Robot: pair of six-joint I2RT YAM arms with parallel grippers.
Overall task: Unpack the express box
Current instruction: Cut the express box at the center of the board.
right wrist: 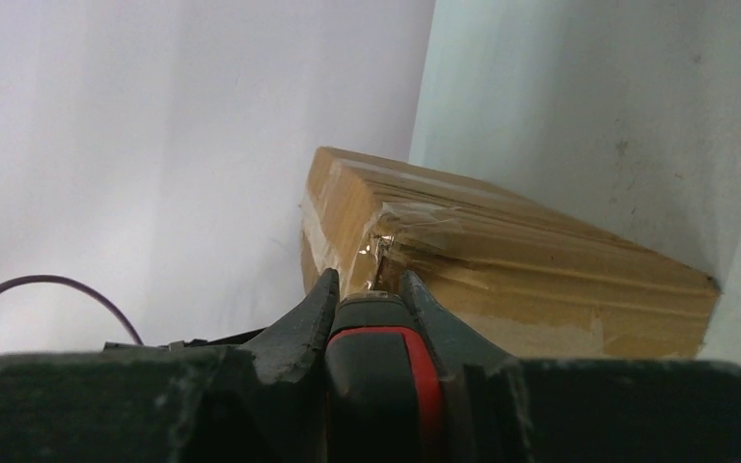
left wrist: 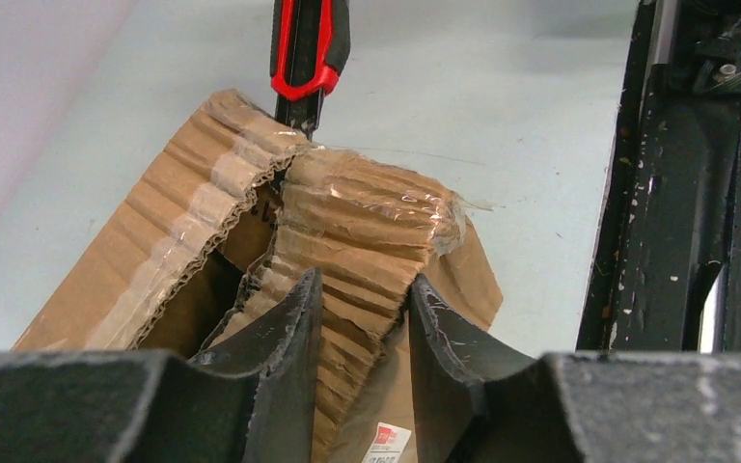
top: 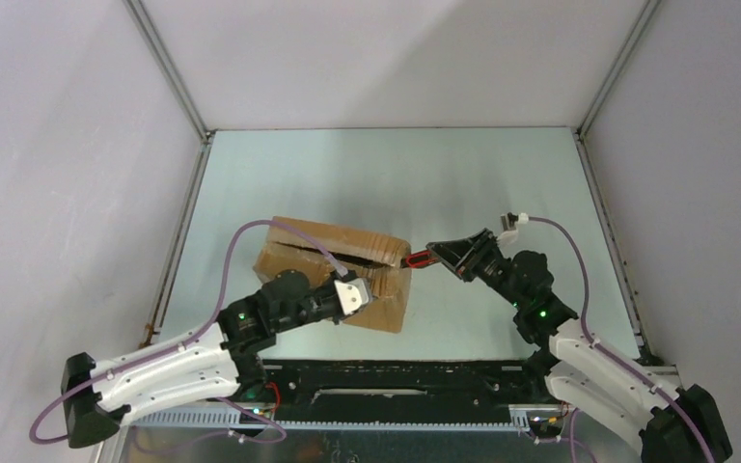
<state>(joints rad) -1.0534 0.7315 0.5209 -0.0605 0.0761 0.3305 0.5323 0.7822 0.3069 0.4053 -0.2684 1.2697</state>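
A: Where's the box [top: 333, 262]?
B: Middle of the desk [top: 473, 174], left of centre. It looks light, its cardboard crumpling; hold the near flap [left wrist: 371, 256] by its fold.
A: Pincers?
B: The left pincer [left wrist: 362, 289] clamps that flap; the right pincer [right wrist: 369, 289] grips a knife [top: 418, 258] at the right-end seam.

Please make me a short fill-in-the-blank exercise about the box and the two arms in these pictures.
1. The right fingers hold a red and black ____.
2. Its tip is at the clear ____ on the seam of the box.
3. The left fingers pinch a crumpled cardboard ____.
Missing words: knife; tape; flap.
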